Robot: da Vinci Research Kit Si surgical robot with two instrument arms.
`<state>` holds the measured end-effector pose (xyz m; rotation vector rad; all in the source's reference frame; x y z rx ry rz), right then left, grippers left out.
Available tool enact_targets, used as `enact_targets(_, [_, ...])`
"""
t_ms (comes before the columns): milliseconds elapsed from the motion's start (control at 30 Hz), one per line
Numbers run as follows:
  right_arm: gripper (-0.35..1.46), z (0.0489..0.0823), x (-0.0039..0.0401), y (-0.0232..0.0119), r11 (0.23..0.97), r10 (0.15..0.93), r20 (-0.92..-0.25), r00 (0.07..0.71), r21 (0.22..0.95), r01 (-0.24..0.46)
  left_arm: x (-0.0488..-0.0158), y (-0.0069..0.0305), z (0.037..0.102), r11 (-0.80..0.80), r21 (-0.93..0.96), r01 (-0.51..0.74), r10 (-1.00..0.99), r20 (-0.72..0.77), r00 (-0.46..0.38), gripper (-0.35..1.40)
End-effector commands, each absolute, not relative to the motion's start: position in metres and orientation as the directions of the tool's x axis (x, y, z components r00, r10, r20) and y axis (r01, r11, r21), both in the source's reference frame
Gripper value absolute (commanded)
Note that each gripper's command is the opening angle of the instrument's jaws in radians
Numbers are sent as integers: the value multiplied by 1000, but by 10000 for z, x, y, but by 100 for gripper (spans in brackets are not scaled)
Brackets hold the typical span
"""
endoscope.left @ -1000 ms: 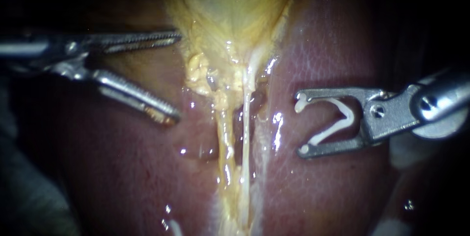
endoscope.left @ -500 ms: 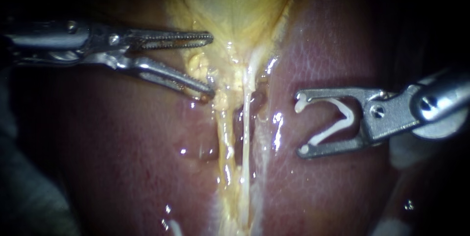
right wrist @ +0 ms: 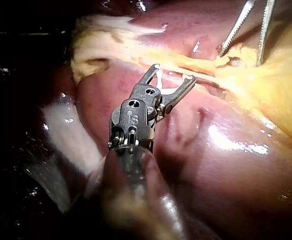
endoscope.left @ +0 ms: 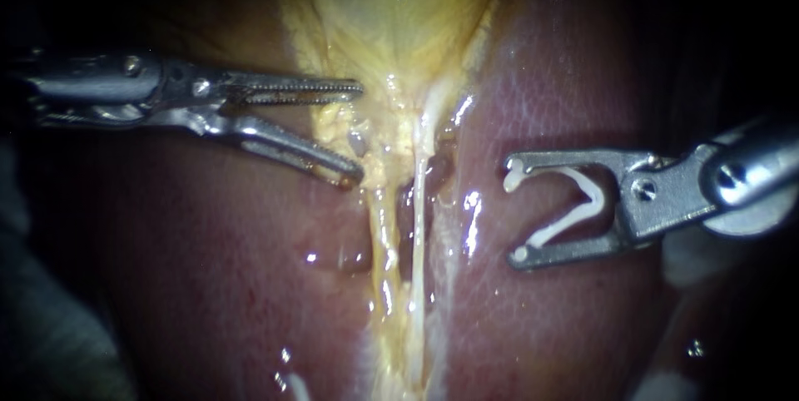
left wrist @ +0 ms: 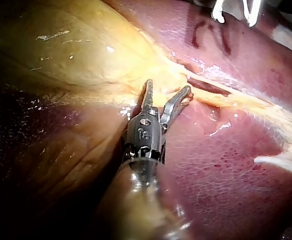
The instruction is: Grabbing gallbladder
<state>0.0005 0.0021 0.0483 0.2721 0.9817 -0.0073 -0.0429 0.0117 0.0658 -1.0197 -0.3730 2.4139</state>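
Observation:
The yellow gallbladder (endoscope.left: 391,27) narrows downward into fatty tissue (endoscope.left: 337,126) and two pale tubes (endoscope.left: 416,235). My left instrument (endoscope.left: 356,130) reaches in from the left with its serrated jaws open. One jaw lies above the fatty lump at the gallbladder's neck and the other below it, with a gap showing. The left wrist view shows the same instrument (left wrist: 168,92) with its tips at the gallbladder's (left wrist: 76,50) edge. My right instrument (endoscope.left: 514,214) hovers over the liver to the right of the tubes, and its wide jaws hold a white clip (endoscope.left: 583,201).
Wet red-brown liver (endoscope.left: 233,284) lies on both sides of the tubes. In the right wrist view, liver (right wrist: 211,150) lies under my right instrument (right wrist: 173,75). My left instrument's jaws (right wrist: 246,30) show beyond it at the gallbladder (right wrist: 281,95).
My left instrument has moved right to the gallbladder's neck, and its jaws have narrowed around the fatty tissue. The right instrument has held still.

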Motion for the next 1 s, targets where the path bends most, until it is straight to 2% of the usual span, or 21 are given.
enact_targets(33, [50, 482, 5, 21, 966, 116, -821, 558, 224, 129, -429, 117, 660, -843, -424, -332, 535, -592, -602, 47])
enact_targets(800, [49, 482, 4, 21, 966, 116, -822, 558, 224, 129, -423, 125, 664, -844, -427, -325, 531, -573, -625, 47])
enact_targets(1000, [49, 482, 4, 21, 966, 116, -822, 558, 224, 129, -422, 127, 660, -824, -449, -347, 561, -557, -612, 29])
